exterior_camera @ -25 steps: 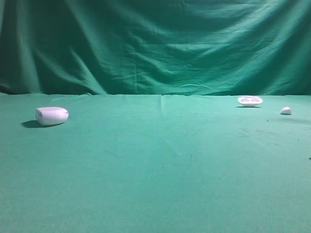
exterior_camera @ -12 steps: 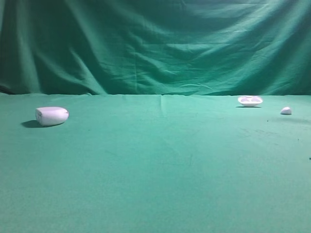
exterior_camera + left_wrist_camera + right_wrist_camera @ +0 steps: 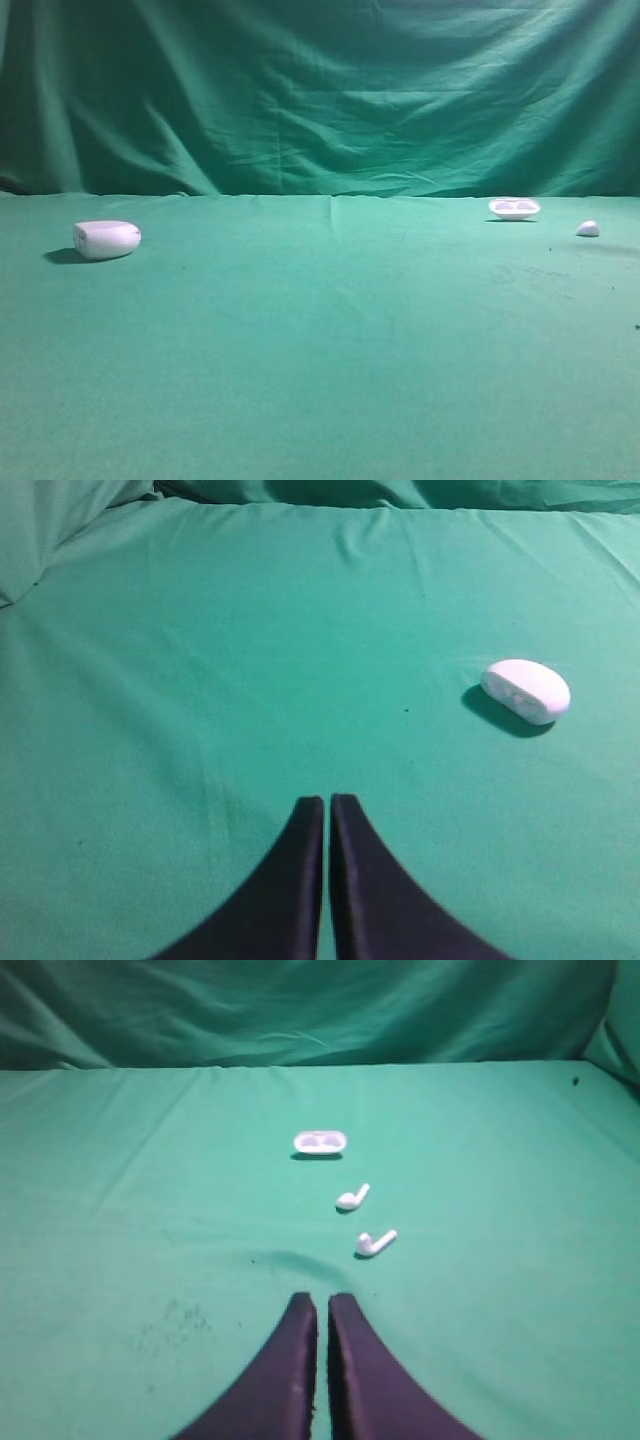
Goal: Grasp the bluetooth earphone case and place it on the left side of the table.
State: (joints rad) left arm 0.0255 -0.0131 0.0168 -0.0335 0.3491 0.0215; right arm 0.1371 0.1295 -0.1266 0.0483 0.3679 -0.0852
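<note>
In the left wrist view, the left gripper (image 3: 327, 805) is at the bottom centre of the frame, its two dark fingers pressed together so that only a thin line is between them; the jaws are closed and hold nothing. Beyond it, in the right middle of that frame, the bluetooth earphone case (image 3: 527, 689) lies on the table (image 3: 200, 680), well apart from the gripper, with a dark shadow on its left and lower side. In the right wrist view, the right gripper (image 3: 322, 1305) is also at the bottom centre, jaws closed and empty, above the green cloth. Just beyond its tips and a little to the right lies one white earbud (image 3: 375, 1244), then a second earbud (image 3: 352, 1198) a bit farther up the frame, and behind them, near the centre of the frame, a shallow white tray (image 3: 320, 1142) with two hollows in it. In the exterior high view no arm is visible; the case (image 3: 106, 239) rests at the left middle of the frame, on the left part of the table, and the tray (image 3: 514, 208) and a small white piece (image 3: 588, 229) are at the far right. The draped green backdrop (image 3: 320, 90) fills the upper part of this frame.
</note>
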